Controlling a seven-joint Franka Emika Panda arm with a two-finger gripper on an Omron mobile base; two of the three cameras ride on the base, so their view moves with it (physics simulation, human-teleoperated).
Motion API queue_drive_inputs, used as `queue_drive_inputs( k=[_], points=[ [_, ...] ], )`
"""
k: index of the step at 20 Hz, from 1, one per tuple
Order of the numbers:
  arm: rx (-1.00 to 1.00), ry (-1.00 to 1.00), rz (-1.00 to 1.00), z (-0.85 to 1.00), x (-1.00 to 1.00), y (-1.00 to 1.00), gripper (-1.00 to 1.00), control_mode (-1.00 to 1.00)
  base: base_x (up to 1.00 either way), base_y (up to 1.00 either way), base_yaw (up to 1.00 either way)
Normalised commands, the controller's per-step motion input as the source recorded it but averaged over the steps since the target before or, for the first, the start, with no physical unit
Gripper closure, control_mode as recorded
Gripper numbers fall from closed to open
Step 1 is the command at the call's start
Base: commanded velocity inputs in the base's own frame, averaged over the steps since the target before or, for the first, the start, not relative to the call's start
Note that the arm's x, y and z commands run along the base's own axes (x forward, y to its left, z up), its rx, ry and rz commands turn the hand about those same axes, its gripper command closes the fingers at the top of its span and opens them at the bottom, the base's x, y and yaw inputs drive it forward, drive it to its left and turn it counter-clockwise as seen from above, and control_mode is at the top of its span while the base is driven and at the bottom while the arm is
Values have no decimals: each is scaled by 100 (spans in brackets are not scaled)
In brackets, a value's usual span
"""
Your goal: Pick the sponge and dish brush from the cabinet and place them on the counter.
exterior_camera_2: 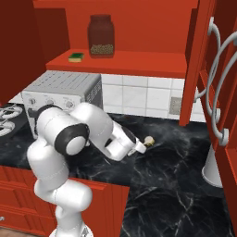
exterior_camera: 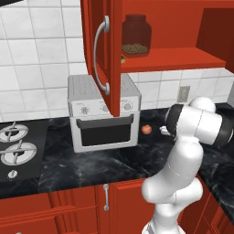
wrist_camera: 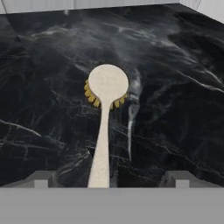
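Your gripper [wrist_camera: 109, 179] stands wide open over the counter [wrist_camera: 175, 109], both fingertips clear of the dish brush [wrist_camera: 105, 113] lying between them, bristles down; the sponge [exterior_camera_2: 76, 57] sits on the cabinet [exterior_camera_2: 139, 65] shelf beside the jar [exterior_camera_2: 101, 36].

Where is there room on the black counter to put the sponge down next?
The counter is bare between the dish brush and the white thing under the open cabinet door. Another free strip runs in front of the toaster oven, beside the stovetop. It is crowded near the oven, by the small red fruit.
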Motion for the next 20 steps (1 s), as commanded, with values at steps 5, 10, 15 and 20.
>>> queue_drive_inputs(
  k=[5,10,15,20],
  points=[
    [1,3,2,57,-13,16,-100,-100,0,0,0],
    [0,4,2,56,-12,17,-100,-100,0,0,0],
    [1,5,0,54,-7,7,-100,-100,0,0,0],
    [3,3,0,54,-7,7,-100,-100,0,0,0]
  ],
)
